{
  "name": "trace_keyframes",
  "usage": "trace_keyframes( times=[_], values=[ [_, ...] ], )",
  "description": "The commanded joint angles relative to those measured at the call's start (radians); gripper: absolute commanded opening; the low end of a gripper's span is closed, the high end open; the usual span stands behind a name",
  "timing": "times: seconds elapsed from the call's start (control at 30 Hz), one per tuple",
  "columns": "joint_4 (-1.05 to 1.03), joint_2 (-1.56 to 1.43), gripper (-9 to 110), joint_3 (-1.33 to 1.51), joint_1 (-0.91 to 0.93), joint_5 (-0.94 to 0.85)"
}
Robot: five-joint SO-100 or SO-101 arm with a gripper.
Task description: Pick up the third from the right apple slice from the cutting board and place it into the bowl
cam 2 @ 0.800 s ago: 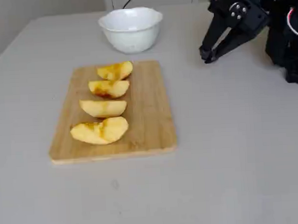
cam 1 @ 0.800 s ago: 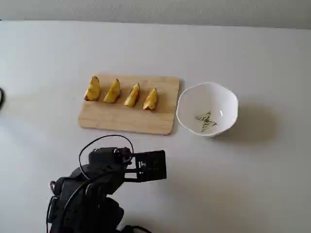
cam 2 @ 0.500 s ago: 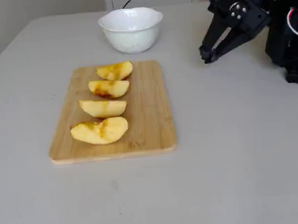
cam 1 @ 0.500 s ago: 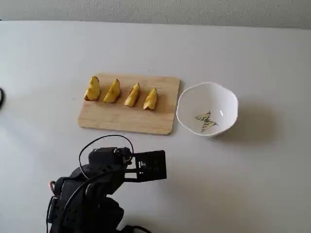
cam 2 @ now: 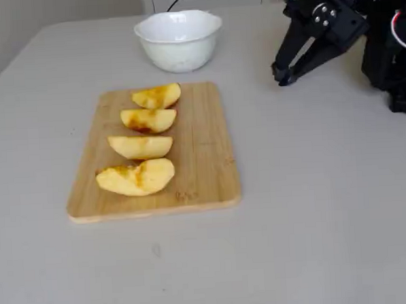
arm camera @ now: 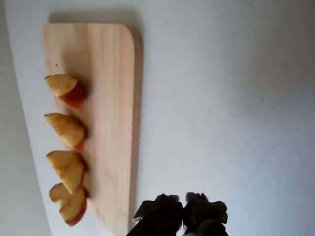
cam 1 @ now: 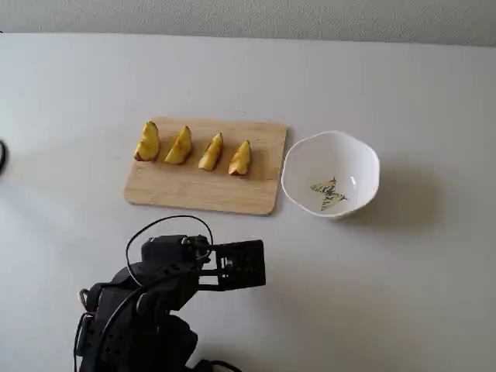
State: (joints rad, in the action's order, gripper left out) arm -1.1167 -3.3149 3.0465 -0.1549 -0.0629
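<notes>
Four apple slices lie in a row on the wooden cutting board (cam 1: 201, 190). The apple slice third from the right in a fixed view (cam 1: 180, 145) is a broad pale-yellow wedge, also seen in the other fixed view (cam 2: 140, 146) and in the wrist view (arm camera: 68, 167). The white bowl (cam 1: 364, 167) stands just right of the board and holds nothing. My gripper (cam 1: 256, 265) hovers over the bare table in front of the board, well apart from the slices, shut and holding nothing; it also shows in the side fixed view (cam 2: 281, 75) and the wrist view (arm camera: 182, 209).
The arm's black base and cables (cam 1: 136, 318) take up the table's near edge. In the side fixed view the bowl (cam 2: 179, 39) sits beyond the board's far end. A pale wall edge runs along the back.
</notes>
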Motion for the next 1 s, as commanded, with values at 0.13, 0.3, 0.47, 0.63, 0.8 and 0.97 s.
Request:
trace_keyframes(
  times=[0.13, 0.3, 0.47, 0.63, 0.8, 0.97],
  values=[
    [0.018, -0.009, 0, -0.006, 0.012, 0.008],
    [0.018, -0.009, 0, -0.006, 0.012, 0.008],
    [0.018, -0.009, 0, -0.006, 0.012, 0.008],
    [0.018, -0.009, 0, -0.006, 0.009, 0.005],
    [0.018, -0.009, 1, -0.006, 0.006, 0.002],
    [0.021, -0.009, 9, -0.006, 0.0, -0.021]
  ],
)
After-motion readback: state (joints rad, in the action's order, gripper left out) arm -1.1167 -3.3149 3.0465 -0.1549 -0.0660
